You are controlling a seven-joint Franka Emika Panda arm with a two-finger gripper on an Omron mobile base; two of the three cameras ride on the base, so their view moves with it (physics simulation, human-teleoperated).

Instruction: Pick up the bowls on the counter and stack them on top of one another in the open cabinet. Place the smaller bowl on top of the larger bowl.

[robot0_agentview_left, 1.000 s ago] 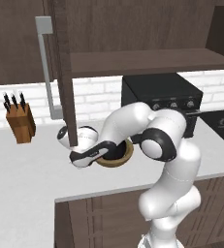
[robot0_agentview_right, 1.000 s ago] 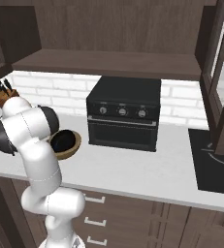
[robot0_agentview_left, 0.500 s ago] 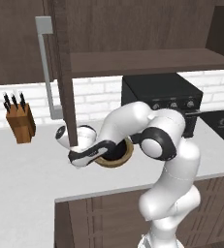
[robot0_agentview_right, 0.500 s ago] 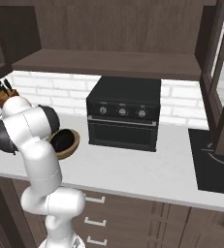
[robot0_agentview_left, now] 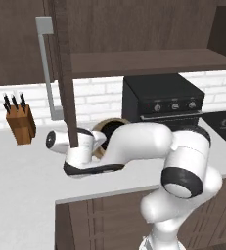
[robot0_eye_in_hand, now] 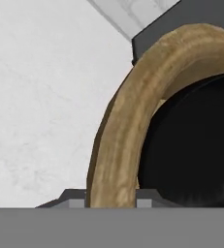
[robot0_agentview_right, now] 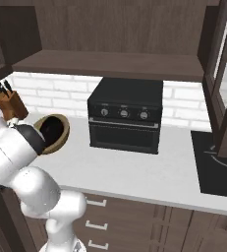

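The wooden bowl sits tipped up off the counter, its mouth facing the robot's side, with the black bowl nested inside it. From the hand view the wooden bowl's thick rim runs down between the two fingertips, so the gripper is clamped on the rim, one finger inside and one outside. The arm's wrist reaches in from the left, partly behind the open cabinet door. A knife block stands by the brick wall, well apart from the bowls. The cabinet shelf hangs above the oven.
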